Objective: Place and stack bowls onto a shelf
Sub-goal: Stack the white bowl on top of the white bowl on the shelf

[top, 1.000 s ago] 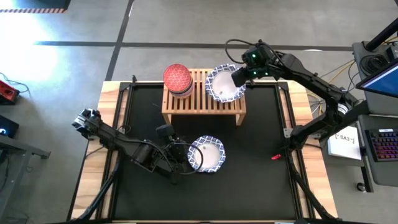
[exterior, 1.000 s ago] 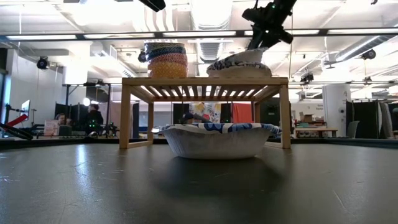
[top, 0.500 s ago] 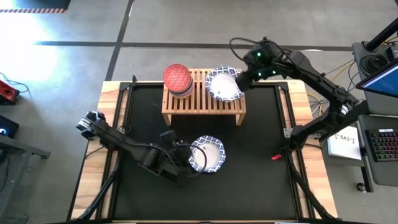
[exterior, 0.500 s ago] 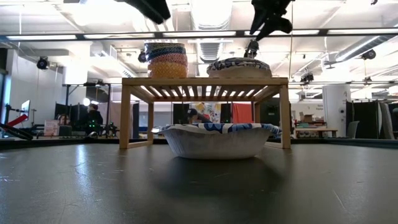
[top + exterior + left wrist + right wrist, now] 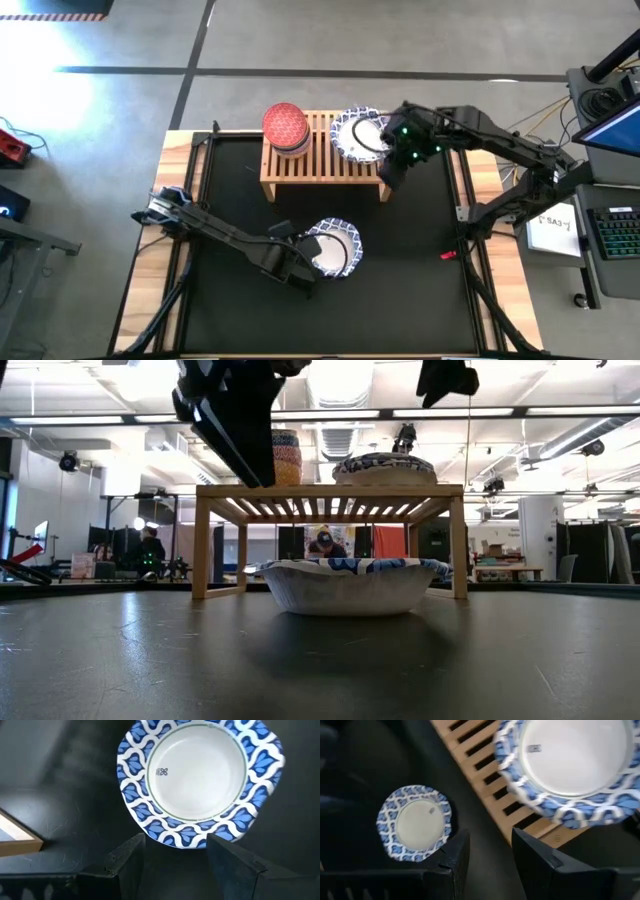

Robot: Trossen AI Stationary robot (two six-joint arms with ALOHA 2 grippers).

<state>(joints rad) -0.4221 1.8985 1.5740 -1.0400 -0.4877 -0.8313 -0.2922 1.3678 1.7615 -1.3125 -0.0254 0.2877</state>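
loc: robotics lab | evid: test rigs (image 5: 140, 555), monitor (image 5: 612, 125), keyboard (image 5: 620, 235)

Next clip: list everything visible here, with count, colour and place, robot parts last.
Shelf: one, light wood, slatted, at the table's far side.
Small bowls: one stack, red on top, on the shelf's left end; count unclear.
Patterned bowls on shelf: white with blue rims, on the shelf's right end; count unclear.
Patterned bowl on table: one, white with blue rim, in front of the shelf.
Table: one, black top, wood edges.
Red item: one, small, on the table's right.
People: at least two, in the room beyond.
Left gripper: open, at the table bowl's rim.
Right gripper: open, empty, beside the shelf's right end.
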